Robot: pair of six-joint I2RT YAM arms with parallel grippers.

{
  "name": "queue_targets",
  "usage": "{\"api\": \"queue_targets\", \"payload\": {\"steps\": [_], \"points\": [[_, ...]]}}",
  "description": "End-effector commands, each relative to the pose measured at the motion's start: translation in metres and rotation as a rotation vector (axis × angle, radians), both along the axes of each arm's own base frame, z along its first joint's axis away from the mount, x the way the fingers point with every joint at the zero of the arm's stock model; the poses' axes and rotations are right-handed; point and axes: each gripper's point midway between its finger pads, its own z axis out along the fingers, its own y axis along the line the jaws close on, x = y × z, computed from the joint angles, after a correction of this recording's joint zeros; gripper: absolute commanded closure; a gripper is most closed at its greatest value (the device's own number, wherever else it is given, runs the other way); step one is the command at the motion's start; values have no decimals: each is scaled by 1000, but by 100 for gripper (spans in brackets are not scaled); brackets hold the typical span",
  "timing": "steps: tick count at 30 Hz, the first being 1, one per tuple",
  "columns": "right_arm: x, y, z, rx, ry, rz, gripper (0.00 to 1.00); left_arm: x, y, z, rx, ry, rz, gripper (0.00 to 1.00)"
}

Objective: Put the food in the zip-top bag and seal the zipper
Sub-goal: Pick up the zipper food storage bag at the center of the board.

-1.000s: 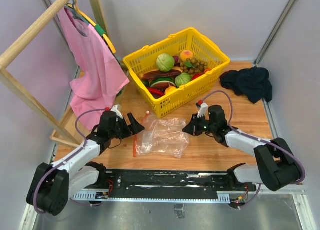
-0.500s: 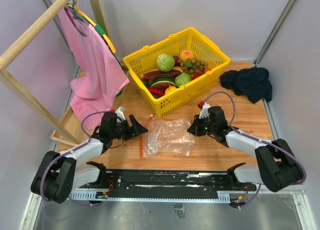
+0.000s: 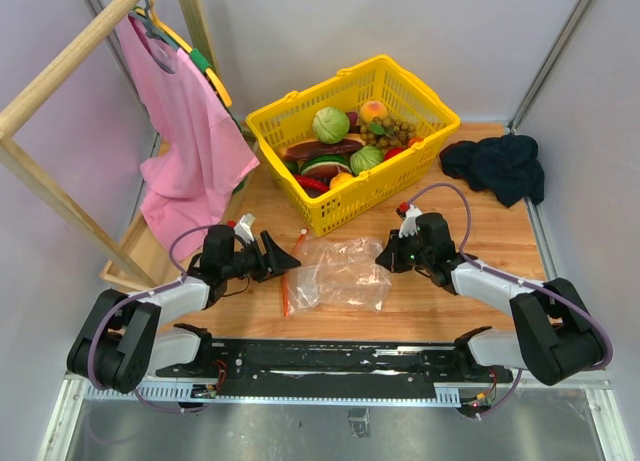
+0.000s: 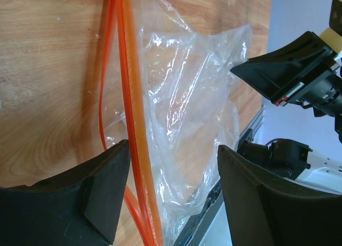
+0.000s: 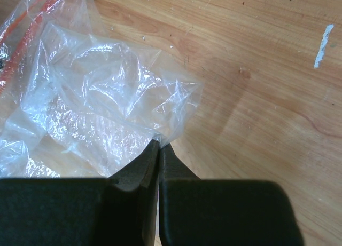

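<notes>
The clear zip-top bag (image 3: 342, 273) lies crumpled on the wooden table between my arms. Its red-orange zipper (image 3: 291, 273) runs along the left edge. My left gripper (image 3: 281, 258) is open and empty, and in the left wrist view the zipper (image 4: 131, 96) and bag (image 4: 187, 112) lie between its open jaws (image 4: 173, 150), the zipper close to the left finger. My right gripper (image 3: 386, 262) is shut on the bag's right edge (image 5: 159, 144); the bag (image 5: 101, 102) spreads out ahead of it. The food, including a green cabbage (image 3: 330, 124), sits in the yellow basket (image 3: 345, 207).
The yellow basket stands just behind the bag. A pink shirt (image 3: 190, 141) hangs on a wooden rack (image 3: 60, 71) at the left. A dark cloth (image 3: 497, 166) lies at the back right. Grey walls enclose the table.
The bag has slid to the right with my right gripper pinching its edge. My left gripper has moved right, up to the zipper edge.
</notes>
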Motion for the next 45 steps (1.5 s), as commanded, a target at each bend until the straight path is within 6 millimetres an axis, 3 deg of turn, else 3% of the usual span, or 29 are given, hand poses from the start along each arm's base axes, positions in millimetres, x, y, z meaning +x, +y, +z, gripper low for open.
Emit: {"api": "queue_targets", "payload": {"steps": [1, 12, 18, 31, 37, 45], "points": [[2, -4, -2, -10, -19, -9, 99, -1, -5, 17, -65, -39, -18, 31], [2, -1, 2, 11, -33, 3, 95, 1, -4, 50, -128, -113, 22, 48], [1, 1, 5, 23, -55, 12, 92, 2, -2, 57, -144, -122, 51, 60], [-1, 5, 28, 45, -135, 23, 79, 4, -11, 76, -99, -184, 28, 99], [-4, 7, 64, 63, -204, 25, 63, 6, -17, 109, -22, -304, 7, 100], [-15, -7, 117, 58, -286, -30, 36, -20, -46, 177, 40, -527, -119, 100]]}}
